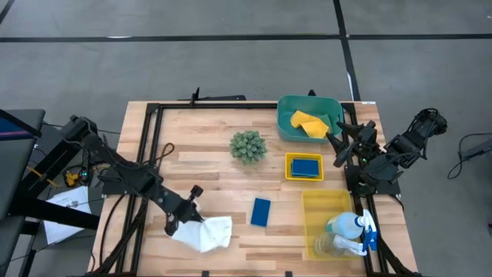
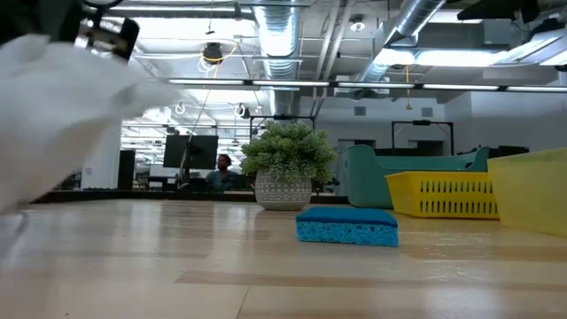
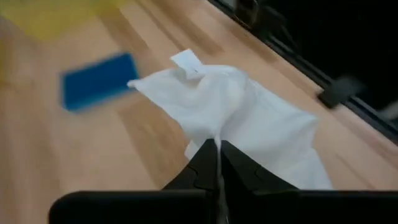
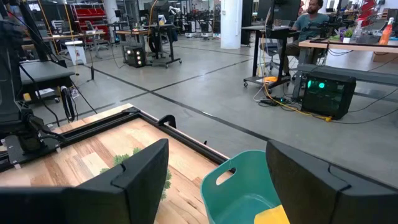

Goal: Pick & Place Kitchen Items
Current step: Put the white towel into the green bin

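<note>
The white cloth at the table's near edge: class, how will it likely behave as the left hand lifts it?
The cloth lies crumpled in soft folds, so it will probably hang limp and drape. The left hand pinches only one edge, so most of it may trail. It looks thin, likely light.

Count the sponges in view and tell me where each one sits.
2. A blue sponge lies in the small yellow bin, and another blue sponge on the bare table. More may be hidden inside the bins.
</note>
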{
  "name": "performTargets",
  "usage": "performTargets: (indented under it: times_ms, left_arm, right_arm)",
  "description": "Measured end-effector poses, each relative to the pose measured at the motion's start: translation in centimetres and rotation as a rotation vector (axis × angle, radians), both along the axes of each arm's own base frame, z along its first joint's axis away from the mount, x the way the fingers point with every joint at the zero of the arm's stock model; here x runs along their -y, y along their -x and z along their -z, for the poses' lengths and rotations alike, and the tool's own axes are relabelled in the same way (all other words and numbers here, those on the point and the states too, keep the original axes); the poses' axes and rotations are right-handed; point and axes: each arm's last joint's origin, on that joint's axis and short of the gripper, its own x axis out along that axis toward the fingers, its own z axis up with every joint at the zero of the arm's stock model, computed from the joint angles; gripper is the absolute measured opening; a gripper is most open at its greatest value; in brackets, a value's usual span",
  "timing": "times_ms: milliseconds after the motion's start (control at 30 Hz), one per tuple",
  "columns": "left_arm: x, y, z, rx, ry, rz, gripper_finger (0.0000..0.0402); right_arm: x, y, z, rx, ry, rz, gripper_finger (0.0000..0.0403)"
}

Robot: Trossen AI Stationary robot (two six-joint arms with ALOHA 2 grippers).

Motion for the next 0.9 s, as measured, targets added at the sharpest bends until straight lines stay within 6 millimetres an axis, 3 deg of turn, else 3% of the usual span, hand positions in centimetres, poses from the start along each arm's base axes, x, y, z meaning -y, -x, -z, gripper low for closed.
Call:
performTargets:
  times_ms: [167, 500, 900]
  left_arm:
    - [-1.2, -0.4, -1.5, 0.186, -0.15, -0.081, 0.0001]
    - [-4.7, -3.7, -5.6, 0.673, -0.469, -0.276, 0.0001]
    - [-7.8, -4.8, -11.3, 1.047, -0.418, -0.341, 0.0]
  right_arm:
    - [0.0, 0.0, 0.0, 0.0, 0.0, 0.0, 0.026]
    - [0.0, 0.0, 0.0, 0.0, 0.0, 0.0, 0.026]
    - [-0.1, -0.2, 0.1, -0.006, 0.008, 0.004, 0.026]
